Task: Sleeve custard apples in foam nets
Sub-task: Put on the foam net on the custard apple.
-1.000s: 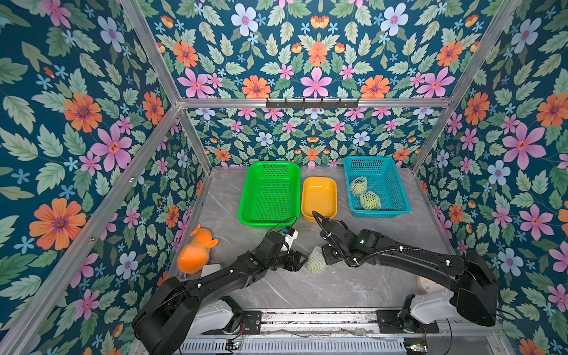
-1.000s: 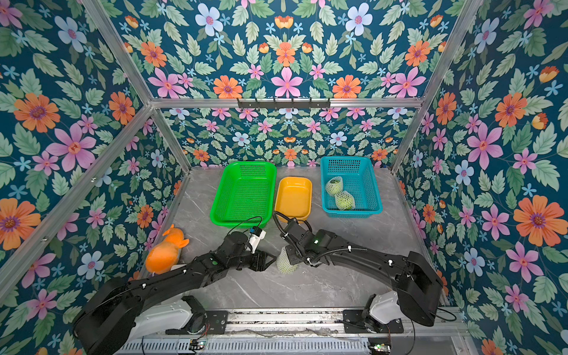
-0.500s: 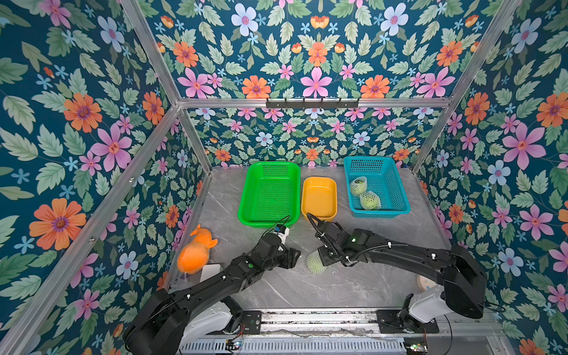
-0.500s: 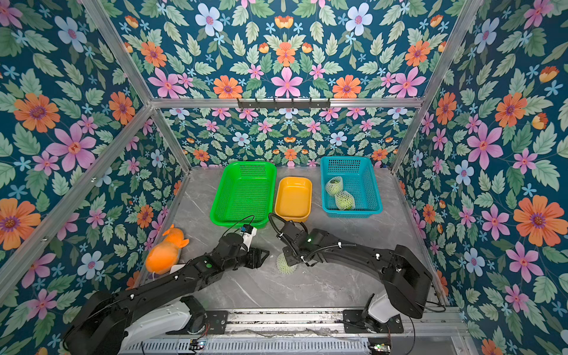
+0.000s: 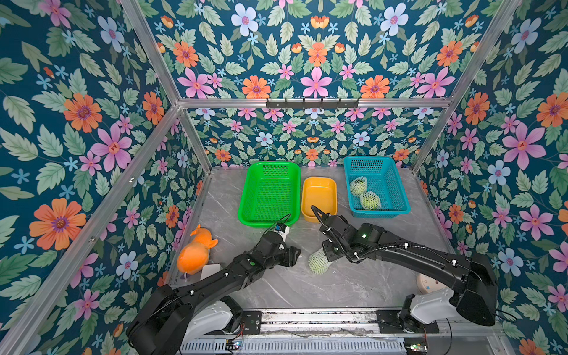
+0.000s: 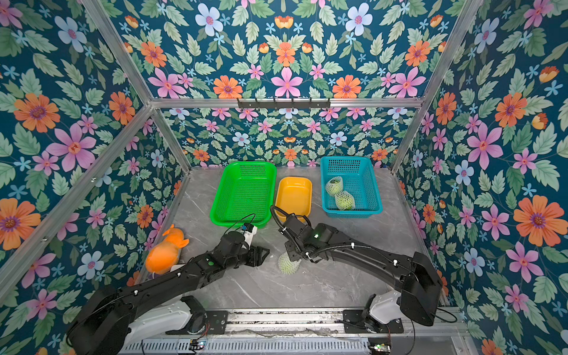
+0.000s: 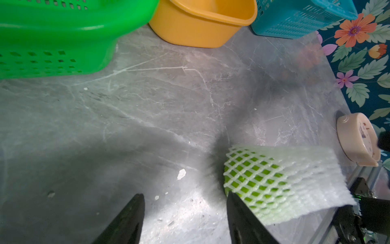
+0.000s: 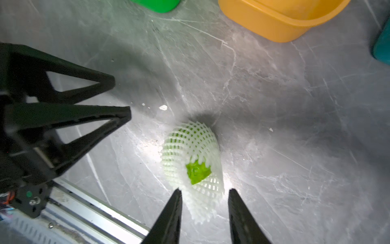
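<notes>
One custard apple in a foam net [image 5: 318,262] [image 6: 289,263] lies on the grey table between the arms. In the right wrist view the green fruit [image 8: 198,171] shows through the net's mouth. The right gripper [image 8: 204,191] [image 5: 325,253] is open, and the net's loose end [image 8: 202,207] lies between its fingers without being pinched. To the left of the net, the left gripper [image 7: 185,195] [image 5: 296,256] is open and empty, with one finger [image 7: 238,211] close beside the net [image 7: 280,181]. Two more netted custard apples [image 5: 358,186] [image 5: 370,200] lie in the blue basket [image 5: 396,190].
A green basket [image 5: 269,193] and a yellow tub [image 5: 319,195] stand at the back beside the blue basket. An orange plush toy [image 5: 195,253] lies by the left wall. A beige round clock [image 5: 428,282] [image 7: 356,139] sits at the front right.
The right gripper's jaws have opened and let go of the net's loose end. The netted fruit has hardly moved; the left gripper has drawn back a little from it and the right gripper has risen a little.
</notes>
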You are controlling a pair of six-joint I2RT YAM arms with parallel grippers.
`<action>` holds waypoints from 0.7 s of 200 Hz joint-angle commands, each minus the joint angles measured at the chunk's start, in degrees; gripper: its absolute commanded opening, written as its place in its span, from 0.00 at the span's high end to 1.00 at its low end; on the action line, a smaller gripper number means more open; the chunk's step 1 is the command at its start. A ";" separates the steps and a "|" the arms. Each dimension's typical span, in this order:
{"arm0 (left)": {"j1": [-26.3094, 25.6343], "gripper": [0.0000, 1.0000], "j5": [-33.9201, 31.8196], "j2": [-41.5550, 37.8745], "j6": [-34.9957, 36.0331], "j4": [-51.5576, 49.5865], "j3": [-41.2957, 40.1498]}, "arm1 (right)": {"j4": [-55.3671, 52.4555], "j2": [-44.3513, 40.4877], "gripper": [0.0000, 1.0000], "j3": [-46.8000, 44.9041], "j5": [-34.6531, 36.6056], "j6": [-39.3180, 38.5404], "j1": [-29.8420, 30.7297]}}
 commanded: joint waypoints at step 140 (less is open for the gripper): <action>0.27 0.34 -1.54 -1.48 0.03 1.46 -0.99 | 5.03 9.11 1.00 -2.14 -6.90 0.92 1.31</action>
